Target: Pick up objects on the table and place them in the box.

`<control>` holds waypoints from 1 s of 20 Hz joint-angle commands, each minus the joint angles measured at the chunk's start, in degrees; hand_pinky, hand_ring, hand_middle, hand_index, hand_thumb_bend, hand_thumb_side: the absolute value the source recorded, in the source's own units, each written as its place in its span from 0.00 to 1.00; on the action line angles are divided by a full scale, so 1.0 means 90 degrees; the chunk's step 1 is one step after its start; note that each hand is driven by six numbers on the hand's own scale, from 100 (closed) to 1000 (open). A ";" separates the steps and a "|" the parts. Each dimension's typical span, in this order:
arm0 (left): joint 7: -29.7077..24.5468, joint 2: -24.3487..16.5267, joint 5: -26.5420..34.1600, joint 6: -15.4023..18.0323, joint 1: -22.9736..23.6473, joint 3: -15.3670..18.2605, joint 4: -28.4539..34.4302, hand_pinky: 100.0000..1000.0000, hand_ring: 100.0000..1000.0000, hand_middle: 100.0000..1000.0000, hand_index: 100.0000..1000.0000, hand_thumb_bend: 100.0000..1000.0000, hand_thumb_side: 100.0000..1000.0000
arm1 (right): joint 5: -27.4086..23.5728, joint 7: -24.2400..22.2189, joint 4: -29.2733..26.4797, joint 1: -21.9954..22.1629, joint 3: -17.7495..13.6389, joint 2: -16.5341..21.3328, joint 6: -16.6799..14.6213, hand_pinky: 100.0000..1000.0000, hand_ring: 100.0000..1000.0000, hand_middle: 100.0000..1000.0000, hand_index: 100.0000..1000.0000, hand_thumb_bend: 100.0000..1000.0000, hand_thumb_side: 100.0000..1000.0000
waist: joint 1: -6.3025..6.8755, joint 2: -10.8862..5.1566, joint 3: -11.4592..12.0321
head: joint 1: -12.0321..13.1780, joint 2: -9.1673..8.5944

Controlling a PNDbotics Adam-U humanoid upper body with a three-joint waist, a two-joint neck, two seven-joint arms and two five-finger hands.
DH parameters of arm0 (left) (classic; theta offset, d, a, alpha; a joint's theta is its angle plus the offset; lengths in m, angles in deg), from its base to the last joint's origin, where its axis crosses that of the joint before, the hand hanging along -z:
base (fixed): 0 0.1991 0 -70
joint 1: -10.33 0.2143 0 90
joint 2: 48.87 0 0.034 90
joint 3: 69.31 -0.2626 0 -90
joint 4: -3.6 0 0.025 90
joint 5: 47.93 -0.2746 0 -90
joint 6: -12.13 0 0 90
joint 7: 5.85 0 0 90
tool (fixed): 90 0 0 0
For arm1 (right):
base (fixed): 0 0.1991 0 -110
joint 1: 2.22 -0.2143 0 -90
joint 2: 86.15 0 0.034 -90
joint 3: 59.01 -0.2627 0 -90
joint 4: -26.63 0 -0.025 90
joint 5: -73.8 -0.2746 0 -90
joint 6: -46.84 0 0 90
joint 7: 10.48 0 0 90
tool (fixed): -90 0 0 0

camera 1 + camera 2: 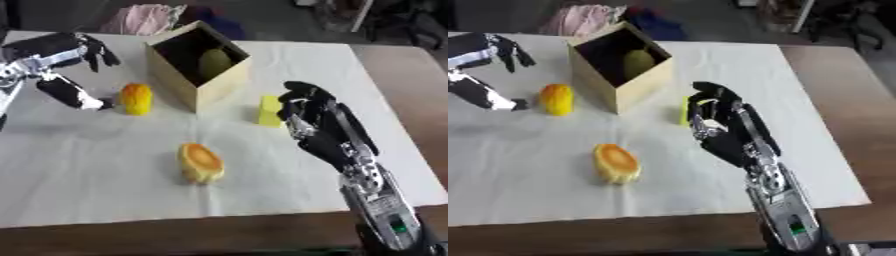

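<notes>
An open cardboard box (199, 89) stands at the back middle of the white-covered table, with a greenish round fruit (214, 61) inside. A small orange-yellow fruit (136, 98) stands left of the box. A bun-like pastry lies in front, near the middle. A yellow block (269, 110) sits right of the box. My right hand (317, 127) hovers just right of the block, fingers relaxed, holding nothing. My left hand (59, 70) is open at the left, its thumb tip close beside the small orange-yellow fruit, fingers spread above.
The white cloth (105, 185) covers the table; bare brown tabletop (411, 80) shows along the right and front edges. Pink fabric (144, 19) lies beyond the far edge behind the box.
</notes>
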 commanded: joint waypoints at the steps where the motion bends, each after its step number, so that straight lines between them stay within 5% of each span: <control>1: 0.0035 0.0093 -0.0152 0.0015 -0.0129 0.0135 -0.0221 0.73 0.58 0.67 0.81 0.48 0.31 | 0.0008 0.0006 -0.0062 -0.0053 -0.0041 0.0075 0.0002 0.61 0.57 0.62 0.80 0.00 0.27 | 0.0043 -0.0051 -0.0007 | 0.0003 -0.0013; 20: 0.1400 0.0892 -0.1520 -0.0276 -0.0396 0.0310 -0.1135 0.71 0.56 0.64 0.78 0.44 0.19 | -0.0018 -0.0030 -0.0070 -0.0042 -0.0015 0.0045 0.0010 0.61 0.56 0.62 0.80 0.00 0.28 | -0.0032 -0.0077 -0.0026 | 0.0048 -0.0003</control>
